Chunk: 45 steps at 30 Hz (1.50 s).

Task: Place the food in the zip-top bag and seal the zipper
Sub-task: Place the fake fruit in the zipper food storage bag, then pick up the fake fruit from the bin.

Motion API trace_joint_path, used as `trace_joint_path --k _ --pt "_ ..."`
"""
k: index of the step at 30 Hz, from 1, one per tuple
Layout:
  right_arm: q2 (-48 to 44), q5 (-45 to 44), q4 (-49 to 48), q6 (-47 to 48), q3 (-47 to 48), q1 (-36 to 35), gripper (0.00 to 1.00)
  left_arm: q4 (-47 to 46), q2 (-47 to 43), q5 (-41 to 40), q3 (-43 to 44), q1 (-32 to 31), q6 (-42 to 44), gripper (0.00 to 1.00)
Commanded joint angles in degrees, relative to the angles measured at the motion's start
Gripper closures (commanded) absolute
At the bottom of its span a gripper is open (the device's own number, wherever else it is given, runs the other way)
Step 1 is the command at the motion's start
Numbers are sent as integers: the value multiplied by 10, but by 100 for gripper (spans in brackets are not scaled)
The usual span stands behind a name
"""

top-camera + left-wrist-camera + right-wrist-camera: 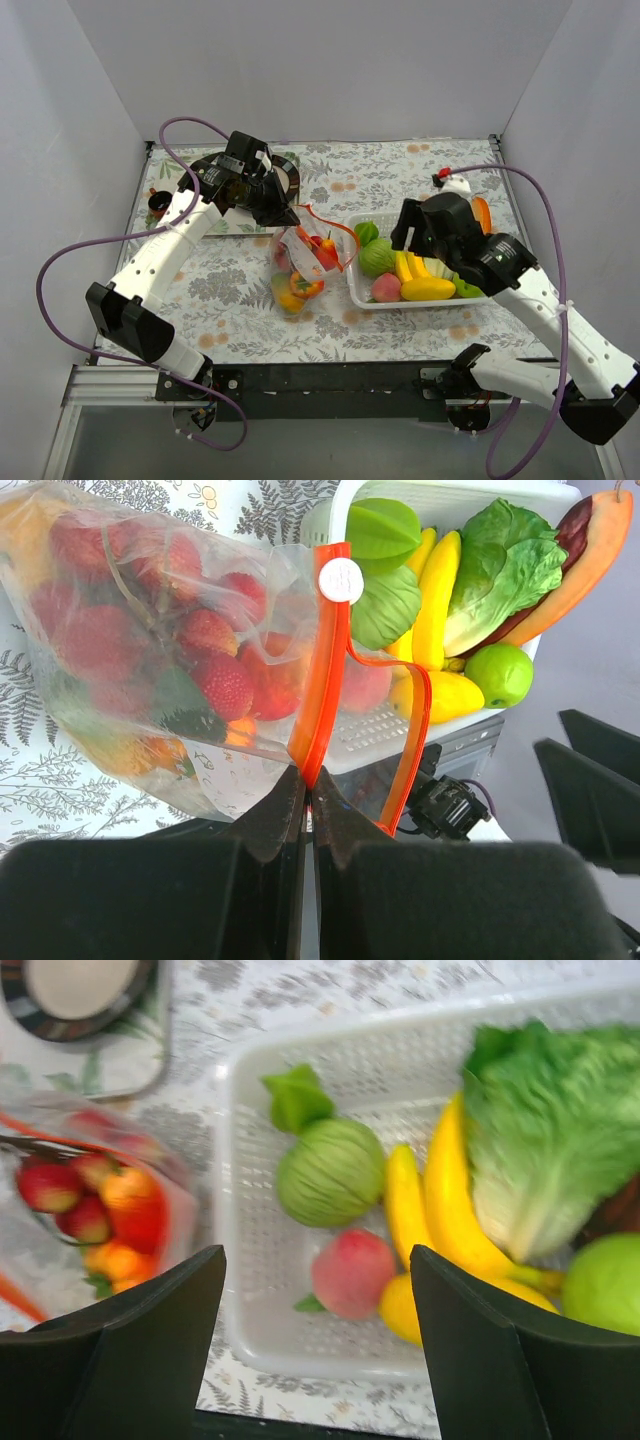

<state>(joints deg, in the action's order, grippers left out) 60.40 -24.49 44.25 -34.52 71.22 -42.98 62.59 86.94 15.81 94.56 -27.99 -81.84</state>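
The left wrist camera shows what the top camera hides. The left gripper (308, 780) is pinched tight on one end of the orange-red zipper (325, 670). Past the pinch the two sides of the zipper split apart, so the bag (150, 630) is open at its mouth. Red strawberries (225, 685) and some orange food fill the bag.

From the top, the bag sits between the two arms, just left of the white basket (357, 300), on the flowery table (240, 290). A dark round plate (288, 178) lies behind the left gripper.

The right wrist camera looks down into the basket. More food lies there: a round green fruit (330, 1172), a peach (352, 1272), bananas (450, 1210), lettuce (560, 1150) and a lime (610, 1285).

The left arm stretches from the near left corner to the middle of the table. The right arm bends over the basket, and the right gripper (317, 1255) hangs above it, spread wide and holding nothing.
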Motion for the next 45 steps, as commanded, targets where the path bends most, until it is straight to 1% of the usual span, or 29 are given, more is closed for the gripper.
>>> trace_joint_path --k 1,3,5,6,8,11,13,14,16,17,18,20,23,28,35,38,41,44,45 --pt "-66 -43 78 -60 -81 46 17 -3 -12 -7 20 -2 2 100" --pt "-96 -60 100 -83 -104 68 16 -4 -12 -1 17 -2 2 100" --pt "-111 -106 139 -97 -118 86 14 -10 -12 3 11 -3 3 100" --pt "-113 -125 150 -106 -121 94 13 -12 -13 5 10 -2 3 100" --pt "-110 -136 171 -106 -120 116 13 -14 -12 8 8 -3 5 100" --pt "-107 -176 184 -107 -112 147 5 -13 -12 12 10 -2 10 100" --pt "-102 -182 176 -82 -112 170 1 -12 -12 15 12 -2 12 100" --pt "-96 -179 161 -71 -114 201 1 -11 -12 17 14 -2 14 100" --pt "-89 -145 139 -34 -123 236 1 -11 -12 22 15 -2 17 100" --pt "-83 -128 110 -21 -127 270 1 -11 -12 25 15 -2 19 100" --pt "-80 -94 97 -10 -131 286 1 -10 -12 26 17 -2 19 100" --pt "-72 -65 72 10 -144 328 1 -10 -12 27 19 -2 22 100" --pt "-59 -16 37 24 -166 368 2 -9 -13 28 21 -3 24 100" --pt "-35 43 -1 30 -205 405 4 -10 -14 28 21 -2 23 100" --pt "-42 64 -21 31 -239 425 6 -7 -18 23 17 -3 18 100" --pt "-48 73 -26 27 -256 424 9 -8 -18 22 15 -2 13 100" --pt "-50 77 -27 27 -267 424 17 -10 -17 23 12 -2 12 100" --pt "-56 80 -27 29 -266 424 29 -9 -15 22 13 -2 11 100" --pt "-58 81 -24 30 -262 425 38 -9 -15 22 13 -2 10 100"
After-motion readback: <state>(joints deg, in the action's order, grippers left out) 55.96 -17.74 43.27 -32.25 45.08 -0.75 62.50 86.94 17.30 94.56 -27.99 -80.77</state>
